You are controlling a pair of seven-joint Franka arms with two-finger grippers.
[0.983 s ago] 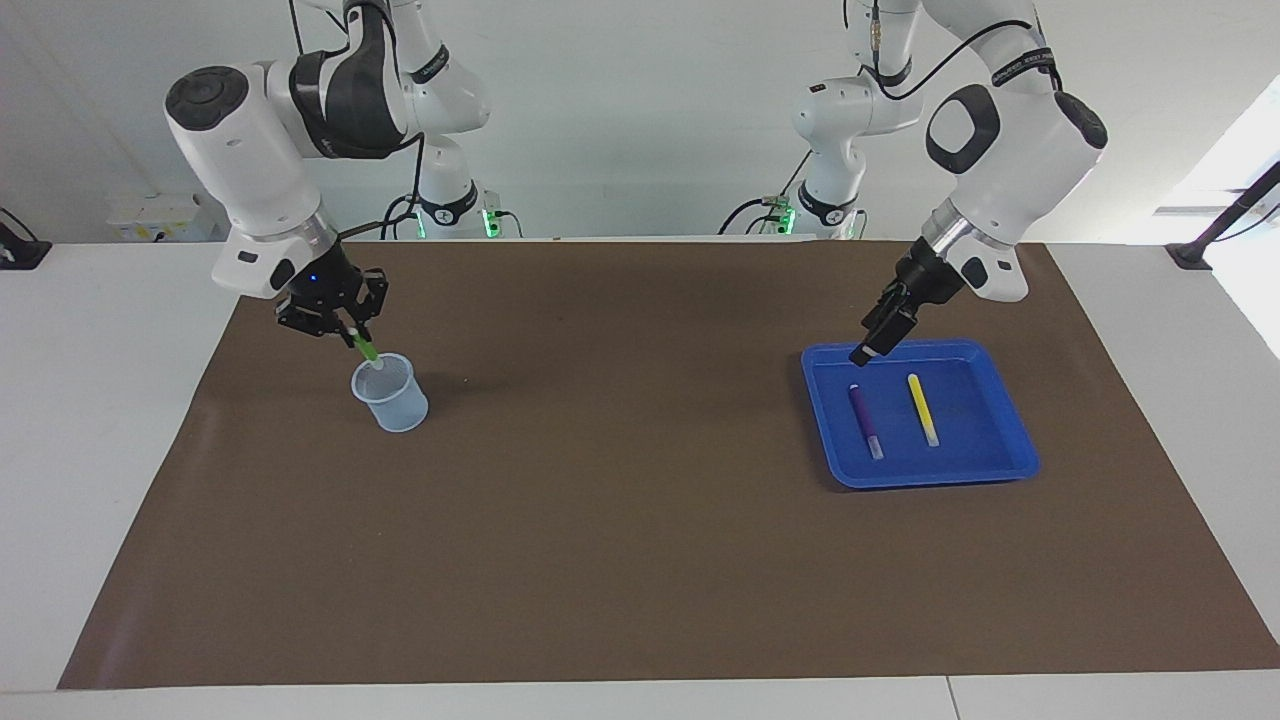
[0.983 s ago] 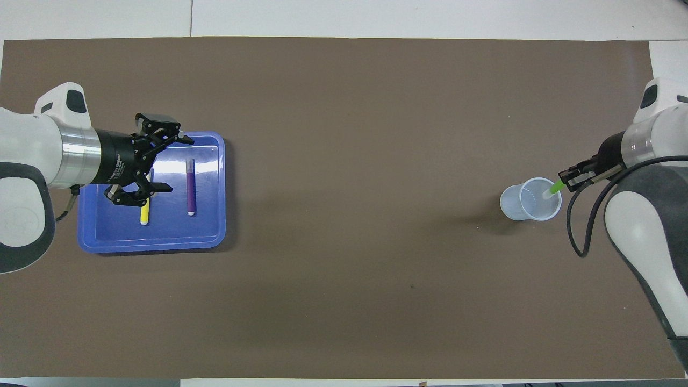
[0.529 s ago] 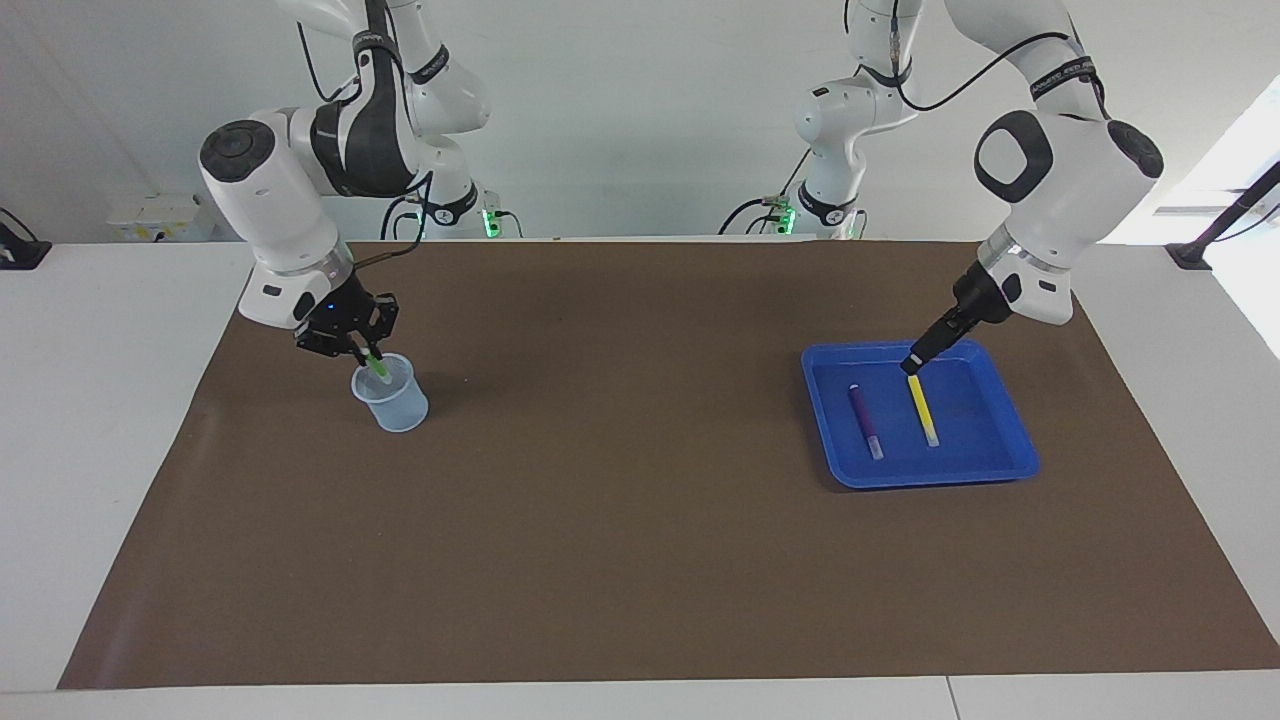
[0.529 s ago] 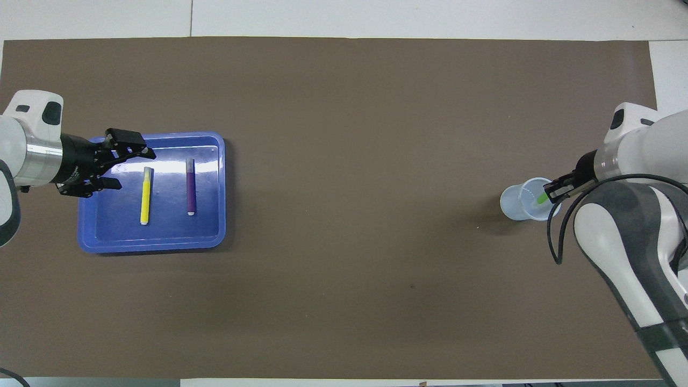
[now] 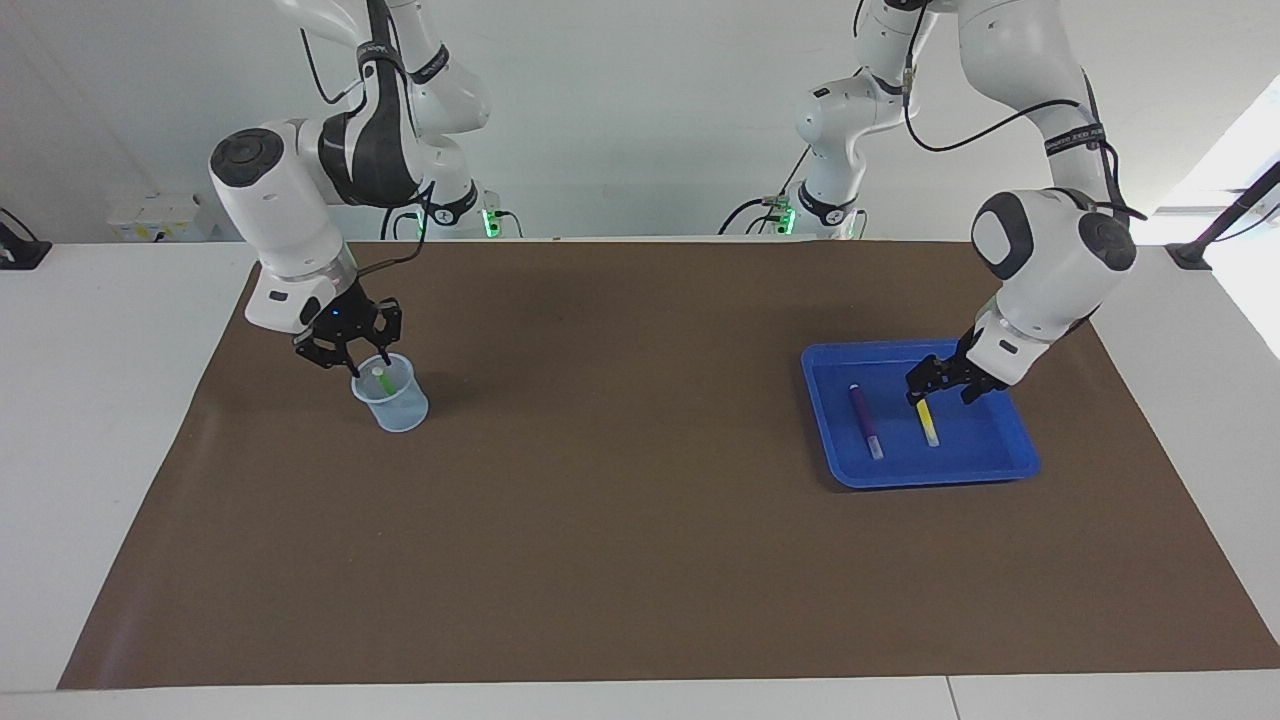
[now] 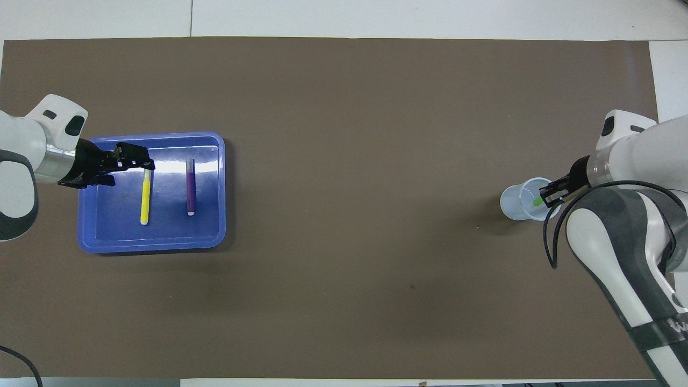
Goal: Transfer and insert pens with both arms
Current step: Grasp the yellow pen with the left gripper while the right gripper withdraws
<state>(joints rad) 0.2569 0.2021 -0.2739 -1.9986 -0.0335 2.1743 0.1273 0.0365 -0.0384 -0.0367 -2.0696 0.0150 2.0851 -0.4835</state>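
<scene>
a brown mat point(image 5: 640, 560) covers most of the white table, with a pale wall at the robots' end. closest to the robots, at the table's edge, we see two slimmer white arms point(image 5: 830, 150) with green lights at their bases.

moving out onto the mat, toward the right arm's end, a clear plastic cup point(image 5: 402, 408) stands upright. the green pen point(image 5: 379, 379) sits inside it, leaning, its pale top just under the rim. the right gripper point(image 5: 365, 362) hangs right over the cup's mouth, just above that pale top. this claw is partly open and still opening, and it has let go of the pen.

toward the left arm's end, well apart from the cup, lies a blue tray point(image 5: 1000, 470). the purple pen point(image 5: 865, 420) and the yellow pen point(image 5: 929, 427) lie flat in it side by side, apart from each other, each running lengthwise away from the robots. the yellow one is closer to the left arm's end of the table. the left gripper point(image 5: 940, 392) is low over the tray, above the yellow pen, with its claw spread wide and nothing in it. from overhead the whole yellow pen shows beside one of its fingertips point(image 6: 148, 163).
</scene>
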